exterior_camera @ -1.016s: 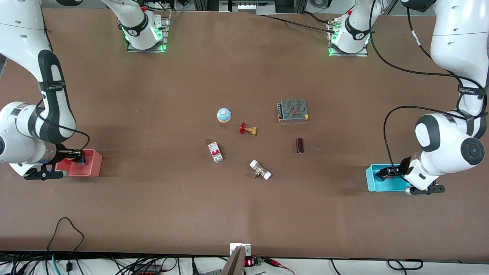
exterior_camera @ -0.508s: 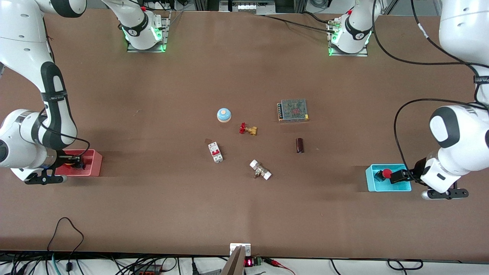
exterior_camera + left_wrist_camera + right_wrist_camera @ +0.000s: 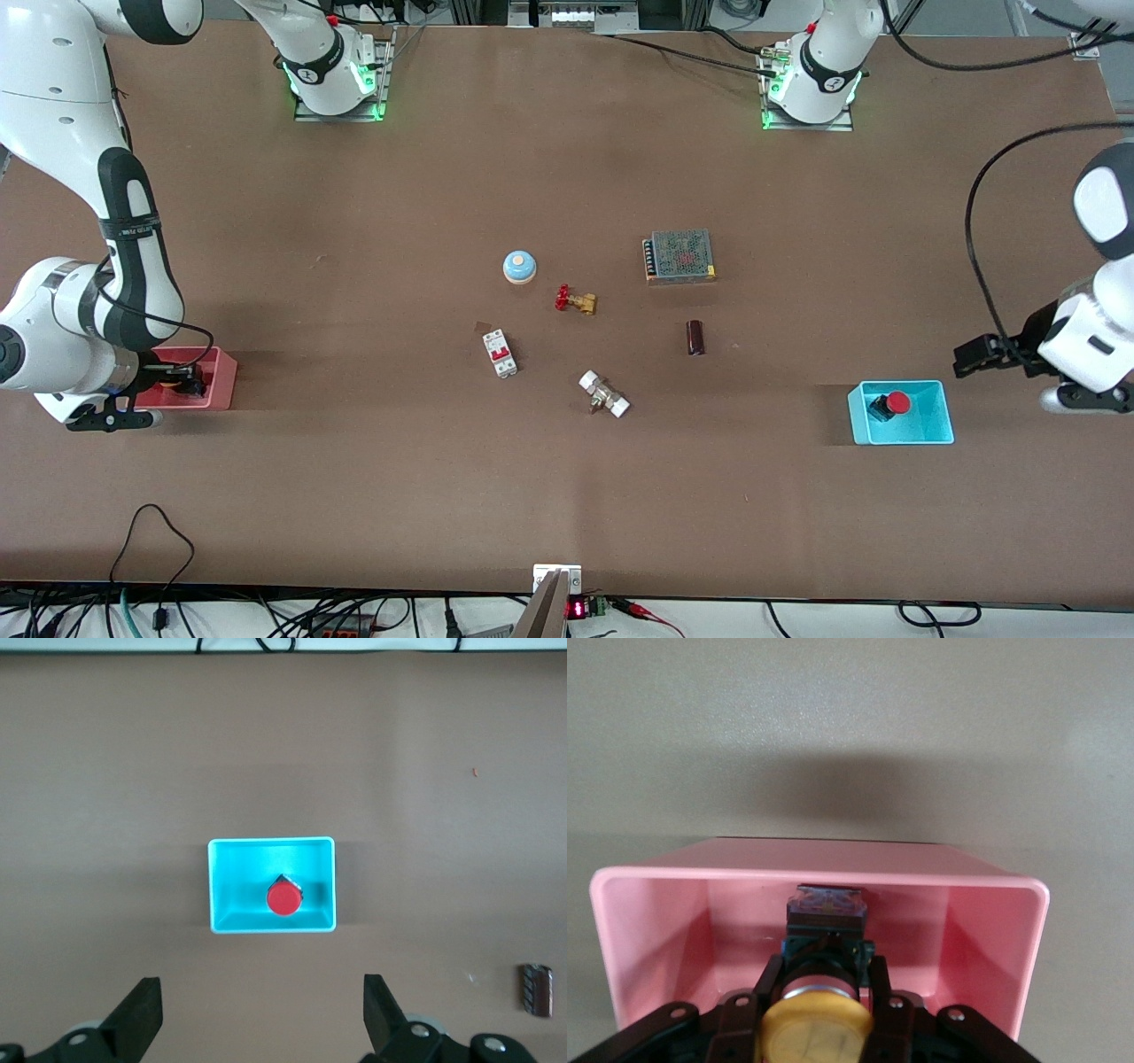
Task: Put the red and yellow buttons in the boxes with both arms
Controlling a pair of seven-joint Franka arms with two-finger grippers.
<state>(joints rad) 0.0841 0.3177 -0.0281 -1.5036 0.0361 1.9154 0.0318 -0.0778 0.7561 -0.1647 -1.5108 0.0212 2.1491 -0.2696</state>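
Observation:
The red button (image 3: 897, 403) stands on its dark base inside the cyan bin (image 3: 930, 424) at the left arm's end of the table. My left gripper (image 3: 976, 356) is open and empty, up in the air over the table beside that bin. In the left wrist view the red button (image 3: 283, 898) sits in the cyan bin (image 3: 235, 895), apart from my open left gripper (image 3: 261, 1014). My right gripper (image 3: 182, 381) reaches into the pink bin (image 3: 221, 377) and is shut on the yellow button (image 3: 817, 1028), held inside the pink bin (image 3: 656, 930).
In the table's middle lie a light-blue dome (image 3: 519, 267), a brass valve with a red handwheel (image 3: 574, 300), a circuit breaker (image 3: 500, 353), a white-capped fitting (image 3: 604, 394), a dark cylinder (image 3: 695, 338) and a meshed power supply (image 3: 679, 255).
My left gripper has let go of the red button in the cyan bin and has risen away toward the left arm's end. My right gripper stays in the pink bin.

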